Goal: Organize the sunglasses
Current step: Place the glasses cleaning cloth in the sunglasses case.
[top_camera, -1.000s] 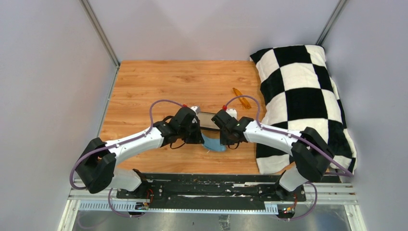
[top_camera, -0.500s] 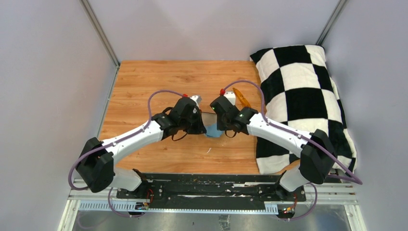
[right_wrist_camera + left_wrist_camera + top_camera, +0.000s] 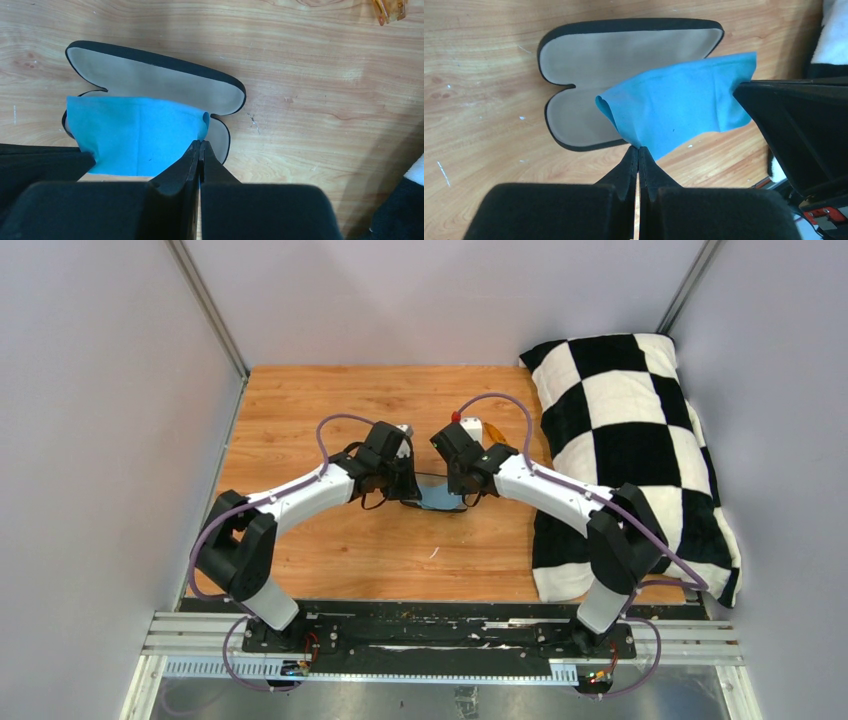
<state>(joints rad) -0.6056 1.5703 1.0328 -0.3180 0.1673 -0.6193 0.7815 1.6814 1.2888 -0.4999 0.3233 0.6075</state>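
Note:
The blue cloth (image 3: 679, 110) hangs stretched between my two grippers, over the open black case (image 3: 624, 55) with its beige lining. My left gripper (image 3: 638, 149) is shut on one corner of the cloth. A second corner is pinched in my right gripper (image 3: 200, 143), also shut. From above, the cloth (image 3: 438, 500) shows as a small blue patch between the two wrists, and the case is mostly hidden under them. The amber sunglasses (image 3: 389, 7) lie on the wood beyond the case, only an end of them showing at the top right of the right wrist view.
A black-and-white checkered pillow (image 3: 630, 450) fills the right side of the wooden table (image 3: 300, 420). Grey walls close in the left, back and right. The two wrists stand close together above the case.
Both arms have reached further from their bases, carrying the cloth from the near side of the case to over it. Both grips stayed shut.

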